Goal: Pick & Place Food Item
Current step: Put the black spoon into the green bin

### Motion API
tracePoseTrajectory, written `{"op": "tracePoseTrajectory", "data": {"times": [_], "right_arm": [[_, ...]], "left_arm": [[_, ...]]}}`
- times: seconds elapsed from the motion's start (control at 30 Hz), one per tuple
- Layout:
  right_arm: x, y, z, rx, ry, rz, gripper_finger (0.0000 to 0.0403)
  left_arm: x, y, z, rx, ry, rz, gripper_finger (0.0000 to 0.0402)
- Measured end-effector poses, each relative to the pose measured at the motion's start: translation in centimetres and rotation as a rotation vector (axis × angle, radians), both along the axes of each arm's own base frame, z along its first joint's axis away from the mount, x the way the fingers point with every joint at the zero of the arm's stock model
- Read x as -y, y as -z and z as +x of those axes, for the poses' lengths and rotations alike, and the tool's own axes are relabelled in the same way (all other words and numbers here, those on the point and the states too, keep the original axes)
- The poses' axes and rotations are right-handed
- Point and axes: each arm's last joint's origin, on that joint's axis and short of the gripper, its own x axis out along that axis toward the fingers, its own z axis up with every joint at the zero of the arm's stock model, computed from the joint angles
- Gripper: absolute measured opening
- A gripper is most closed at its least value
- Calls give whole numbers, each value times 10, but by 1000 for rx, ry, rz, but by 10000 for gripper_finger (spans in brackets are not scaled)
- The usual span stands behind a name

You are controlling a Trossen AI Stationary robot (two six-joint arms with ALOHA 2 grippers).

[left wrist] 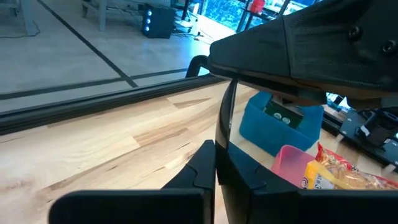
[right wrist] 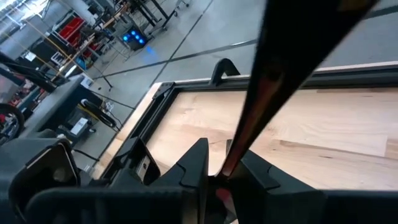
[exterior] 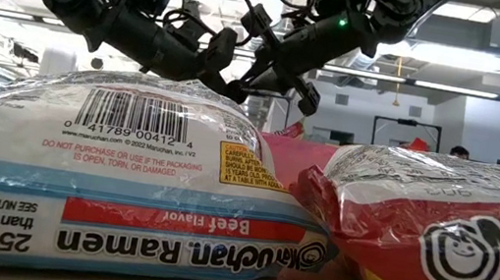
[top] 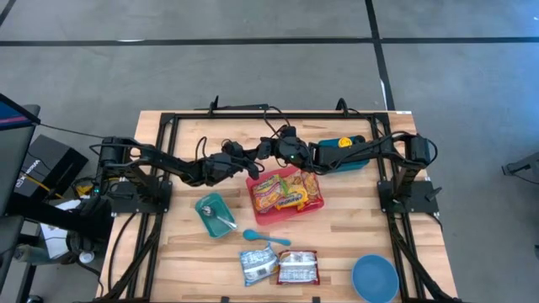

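Note:
Above the table's middle, my left gripper and my right gripper meet tip to tip, each with a thin dark strip at its tips; what it is, and whether anything is held, I cannot tell. Below and just right of them stands a pink tray holding yellow-and-red ramen packs. A silver-blue beef ramen pack and a red one lie flat by the near edge. My left gripper is shut against the strip, coming nearly level from the table's left. The strip rises from there, clear of the table. My right gripper has the strip at its tips, slanting slightly down from the table's right; there the strip runs up across the wrist view.
A blue bin sits under my right arm at the far right. A teal container with a spoon and a blue spoon lie left of centre. A blue bowl stands at the near right corner.

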Motion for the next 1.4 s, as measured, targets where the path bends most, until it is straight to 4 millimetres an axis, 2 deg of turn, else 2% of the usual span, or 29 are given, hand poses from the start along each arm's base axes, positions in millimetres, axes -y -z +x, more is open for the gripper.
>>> {"op": "tracePoseTrajectory", "data": {"times": [0.23, 0.47, 0.77, 0.97, 1.17, 1.4], "right_arm": [[0, 1, 0, -10, 1, 2, 44], [-3, 0, -1, 47, 111, 24, 43], [-2, 0, -1, 20, 79, 0, 46], [5, -1, -1, 30, 55, 23, 60], [5, -1, -1, 10, 42, -3, 85], [5, 0, -1, -25, 26, -35, 93]], "left_arm": [[-1, 1, -1, -15, -10, 2, 3], [-2, 1, -1, -15, -27, 5, 2], [-2, 1, -1, -11, -34, 5, 3], [-2, 1, -1, -9, -35, 5, 2], [-2, 1, -1, -11, -34, 5, 2], [-2, 3, -2, -37, -33, 5, 2]]}}
